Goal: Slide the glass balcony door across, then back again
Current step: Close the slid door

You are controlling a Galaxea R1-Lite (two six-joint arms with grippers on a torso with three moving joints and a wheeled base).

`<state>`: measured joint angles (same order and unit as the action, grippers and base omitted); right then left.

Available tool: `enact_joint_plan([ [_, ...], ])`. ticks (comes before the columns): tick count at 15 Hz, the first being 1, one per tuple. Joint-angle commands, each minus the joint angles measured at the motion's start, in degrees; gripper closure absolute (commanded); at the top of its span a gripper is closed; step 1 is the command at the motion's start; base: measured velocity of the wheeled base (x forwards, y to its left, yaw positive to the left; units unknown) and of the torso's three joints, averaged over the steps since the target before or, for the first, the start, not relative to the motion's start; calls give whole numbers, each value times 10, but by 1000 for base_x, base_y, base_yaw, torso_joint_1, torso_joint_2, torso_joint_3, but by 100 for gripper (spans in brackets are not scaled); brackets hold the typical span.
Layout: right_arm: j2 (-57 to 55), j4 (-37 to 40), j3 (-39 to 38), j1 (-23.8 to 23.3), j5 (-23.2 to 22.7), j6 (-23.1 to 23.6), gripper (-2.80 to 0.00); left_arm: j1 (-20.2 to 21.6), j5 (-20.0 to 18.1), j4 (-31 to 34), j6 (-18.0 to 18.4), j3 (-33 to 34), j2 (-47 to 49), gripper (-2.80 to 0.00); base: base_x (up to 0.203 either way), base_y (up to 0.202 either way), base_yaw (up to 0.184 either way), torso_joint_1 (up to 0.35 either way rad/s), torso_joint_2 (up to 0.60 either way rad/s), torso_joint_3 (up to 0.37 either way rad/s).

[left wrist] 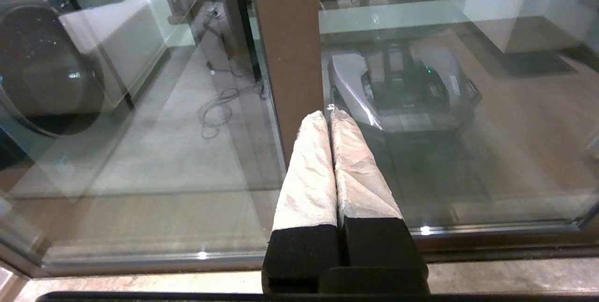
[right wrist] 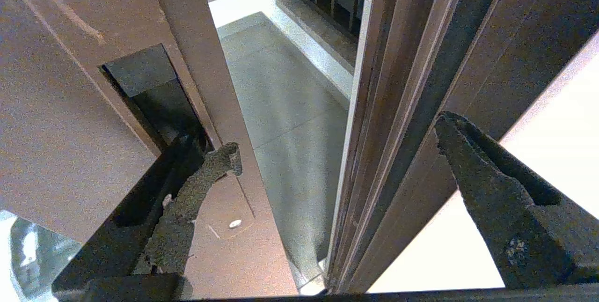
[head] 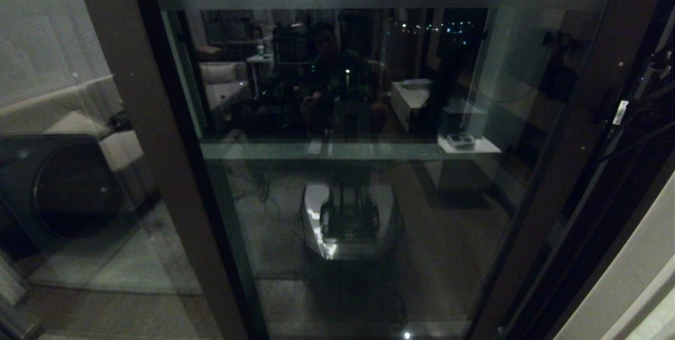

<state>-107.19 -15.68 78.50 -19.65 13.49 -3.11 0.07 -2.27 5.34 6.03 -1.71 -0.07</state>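
The door [head: 358,171] fills the head view, its stile at 3 o'clock just short of the jamb [right wrist: 398,105], leaving a narrow gap. The right gripper [right wrist: 337,152], spread wide, hooks one finger [right wrist: 196,194] in the recessed handle [right wrist: 154,100], seemingly for dragging the panel. The left gripper [left wrist: 330,117] hangs clenched, empty, parked before the post [left wrist: 288,49].

Head view: dimly lit; room reflections are thrown across the tall brown-framed glass balcony door [head: 348,171].
Wrist views: brightly lit; glare is seen on glass beyond the fingers.

glass balcony door [head: 369,171] cropped top and bottom
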Motion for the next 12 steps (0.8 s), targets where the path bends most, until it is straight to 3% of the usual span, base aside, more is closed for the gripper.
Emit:
enact_joint_plan([
  [1,-6,-7,1,-4,4,-1,-280,0,0,1,1,0,0,0,0,0,0,0,0,0],
  [12,-13,-15,2,-18,4,-1,-280,0,0,1,0,0,0,0,0,0,0,0,0,0],
])
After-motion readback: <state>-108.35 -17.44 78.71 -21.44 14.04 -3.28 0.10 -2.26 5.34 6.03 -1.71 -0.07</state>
